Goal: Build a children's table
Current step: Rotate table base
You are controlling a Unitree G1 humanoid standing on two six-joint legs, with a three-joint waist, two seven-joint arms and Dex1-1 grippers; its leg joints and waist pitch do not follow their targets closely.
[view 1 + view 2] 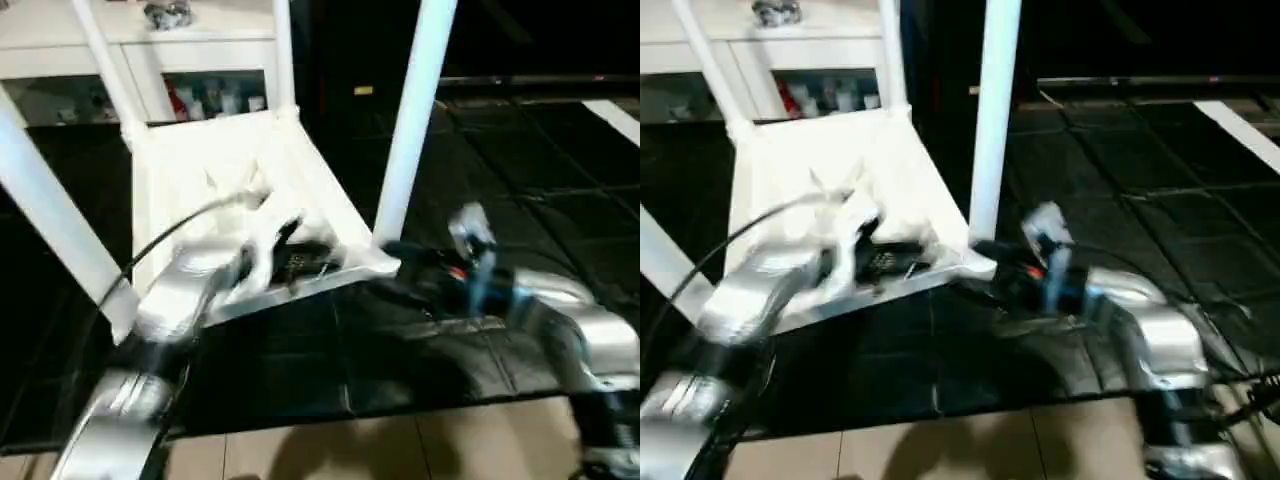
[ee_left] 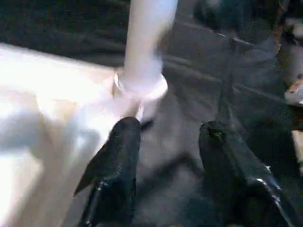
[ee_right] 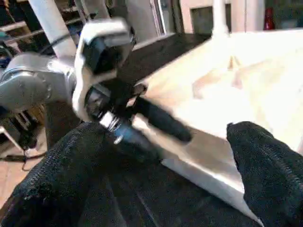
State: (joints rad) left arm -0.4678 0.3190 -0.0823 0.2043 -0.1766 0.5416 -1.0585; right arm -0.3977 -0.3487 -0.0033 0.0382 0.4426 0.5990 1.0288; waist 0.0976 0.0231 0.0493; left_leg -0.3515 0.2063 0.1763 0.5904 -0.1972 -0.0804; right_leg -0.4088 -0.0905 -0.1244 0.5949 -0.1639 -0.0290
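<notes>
The white table top (image 1: 210, 180) lies upside down and tilted on a work table covered in black, ribbed underside up. Several white legs stand in its corner sockets, among them the near right leg (image 1: 415, 110) and the near left leg (image 1: 50, 215). My left gripper (image 1: 300, 255) is at the top's near edge, open, one finger (image 2: 116, 156) over the rim and the other finger (image 2: 227, 161) over the black covering, just short of the near right socket (image 2: 139, 87). My right gripper (image 1: 985, 262) is open at the near right corner, its fingers (image 3: 265, 156) wide apart on either side of the top's edge (image 3: 203, 156).
A white cabinet (image 1: 200, 60) with small bottles behind its glass stands at the back. A black covering lies over the work table, and a tan floor (image 1: 400, 445) begins near me. A white strip (image 1: 615, 115) lies at the far right. A black cable (image 1: 170, 235) runs along my left forearm.
</notes>
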